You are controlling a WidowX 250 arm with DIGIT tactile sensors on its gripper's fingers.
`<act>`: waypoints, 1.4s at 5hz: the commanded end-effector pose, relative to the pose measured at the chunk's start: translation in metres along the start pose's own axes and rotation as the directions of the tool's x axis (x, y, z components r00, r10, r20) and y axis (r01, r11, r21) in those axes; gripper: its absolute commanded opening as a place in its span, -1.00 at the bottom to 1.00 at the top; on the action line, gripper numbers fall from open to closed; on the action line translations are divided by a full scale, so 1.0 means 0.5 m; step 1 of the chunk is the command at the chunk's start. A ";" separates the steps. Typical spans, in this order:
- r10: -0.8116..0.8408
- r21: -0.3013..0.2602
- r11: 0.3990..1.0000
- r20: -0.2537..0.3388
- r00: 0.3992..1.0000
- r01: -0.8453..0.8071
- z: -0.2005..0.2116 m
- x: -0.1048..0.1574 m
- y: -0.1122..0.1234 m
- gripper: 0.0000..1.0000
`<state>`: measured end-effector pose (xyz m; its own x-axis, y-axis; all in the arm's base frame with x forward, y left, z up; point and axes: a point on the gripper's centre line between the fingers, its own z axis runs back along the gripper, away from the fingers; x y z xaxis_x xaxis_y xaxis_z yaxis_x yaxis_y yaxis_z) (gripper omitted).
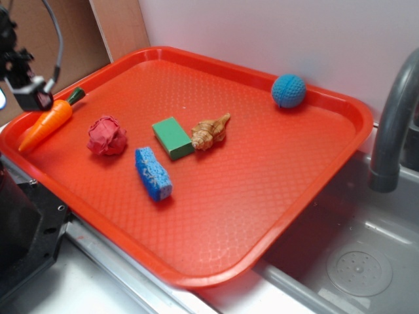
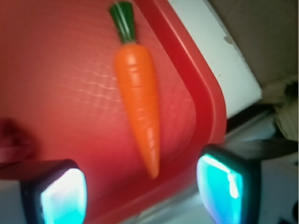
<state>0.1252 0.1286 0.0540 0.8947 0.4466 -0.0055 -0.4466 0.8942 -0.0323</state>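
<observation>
At the left corner of the red tray point(image 1: 262, 243), the gripper point(image 1: 31, 95) hangs above the pointed end of a toy carrot point(image 1: 46, 123). The wrist view looks down between the two fingertips point(image 2: 63, 193), which stand wide apart and glow pale blue at the bottom of the frame. They hold nothing, so the gripper is released. The carrot point(image 2: 139, 102) lies flat on the tray point(image 2: 56, 93) close beside the raised rim. Its green stalk points up the frame and its orange tip reaches down toward the gap between the fingertips without touching either one. The gripper point(image 2: 142, 191) is not touching the tray.

Further along the tray in the exterior view, a crumpled red lump point(image 1: 107, 136) sits near the carrot but apart from it. To its right, a blue sponge point(image 1: 153, 173) lies at an angle, just below a green block point(image 1: 173, 137). A tan seashell point(image 1: 211, 131) rests against the right side of the green block. A blue knitted ball point(image 1: 289, 90) sits well apart from these, at the far rim next to the white wall point(image 1: 262, 26).

The tray rests partly over a metal sink point(image 1: 393, 216), whose round drain point(image 1: 359, 268) shows at lower right. A grey faucet point(image 1: 393, 118) curves up at the right edge. A wooden board point(image 1: 121, 26) leans behind the upper left of the tray.
</observation>
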 end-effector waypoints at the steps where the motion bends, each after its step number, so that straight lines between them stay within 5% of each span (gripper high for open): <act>1: -0.032 0.031 0.999 0.040 0.999 0.030 -0.047 0.069 -0.010 1.00; 2: -0.069 0.029 0.997 -0.001 0.998 0.069 -0.083 0.083 -0.036 1.00; 3: -0.080 0.036 0.996 -0.012 0.997 0.081 -0.095 0.081 -0.044 -1.00; 6: -0.200 -0.039 0.979 0.004 0.980 0.200 0.076 0.043 -0.060 -1.00; 7: -0.229 -0.017 0.973 0.052 0.972 0.230 0.136 -0.007 -0.132 -1.00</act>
<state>0.1539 0.0667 0.1220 0.9734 0.2257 0.0388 -0.2234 0.9730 -0.0577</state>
